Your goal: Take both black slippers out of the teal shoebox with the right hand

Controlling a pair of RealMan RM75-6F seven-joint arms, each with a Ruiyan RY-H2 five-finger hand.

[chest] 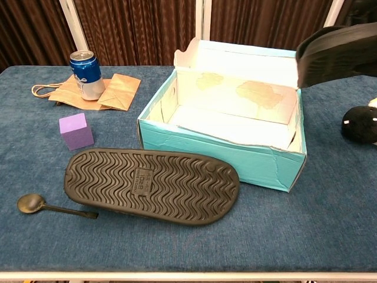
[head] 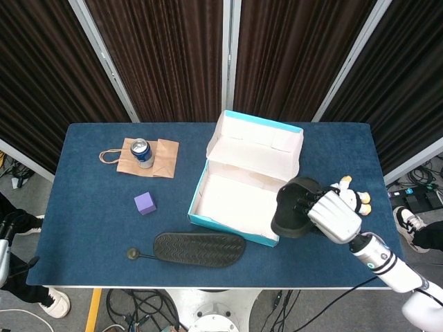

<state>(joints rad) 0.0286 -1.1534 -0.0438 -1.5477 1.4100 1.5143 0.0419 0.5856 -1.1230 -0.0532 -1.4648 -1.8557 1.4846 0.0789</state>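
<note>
gripping one slipper point(head: 291, 214): right robot hand point(head: 333, 216); second slipper point(chest: 152, 185) on table; one shoebox point(chest: 224, 154).

A lab-like robot test booth: dark curtains point(head: 166, 55), metal frame posts point(head: 104, 59), loose floor cables point(head: 138, 304).

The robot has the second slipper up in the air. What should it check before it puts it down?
1. Right hand grips the second slipper: ok.
2. Slipper is out past the teal shoebox: ok.
3. Shoebox has nothing left inside: ok.
4. First slipper lies on the table, sole up: ok.
5. Stuffed toy sits close by the landing spot: not ok.
6. Height above the table: still high.
</note>
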